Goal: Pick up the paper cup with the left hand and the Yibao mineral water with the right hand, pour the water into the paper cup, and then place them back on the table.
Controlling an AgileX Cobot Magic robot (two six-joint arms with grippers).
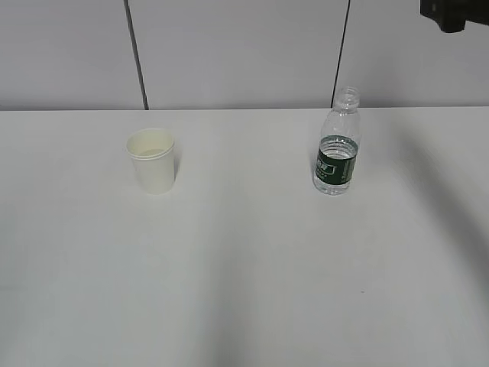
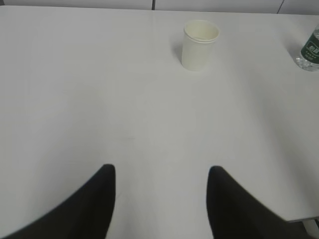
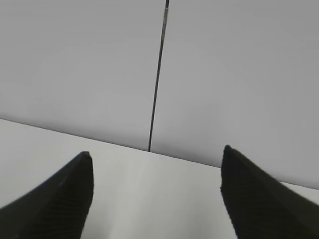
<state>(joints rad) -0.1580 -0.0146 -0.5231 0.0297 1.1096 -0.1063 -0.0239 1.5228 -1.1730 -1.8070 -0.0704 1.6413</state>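
Observation:
The paper cup [image 1: 153, 160] stands upright on the white table [image 1: 244, 267], left of middle. The Yibao mineral water [image 1: 337, 144], capless, stands upright to its right. In the left wrist view the cup [image 2: 199, 45] is far ahead and the bottle [image 2: 310, 54] is cut off by the right edge. My left gripper [image 2: 162, 172] is open and empty, well short of the cup. My right gripper [image 3: 157, 157] is open wide and empty, facing the back wall over the table's far edge; neither cup nor bottle shows in the right wrist view. A bit of the right arm [image 1: 452, 11] shows at the top right corner of the exterior view.
A grey panelled wall [image 1: 244, 53] with dark seams [image 1: 136, 53] rises behind the table's far edge. The table's near right corner [image 2: 304, 219] shows in the left wrist view.

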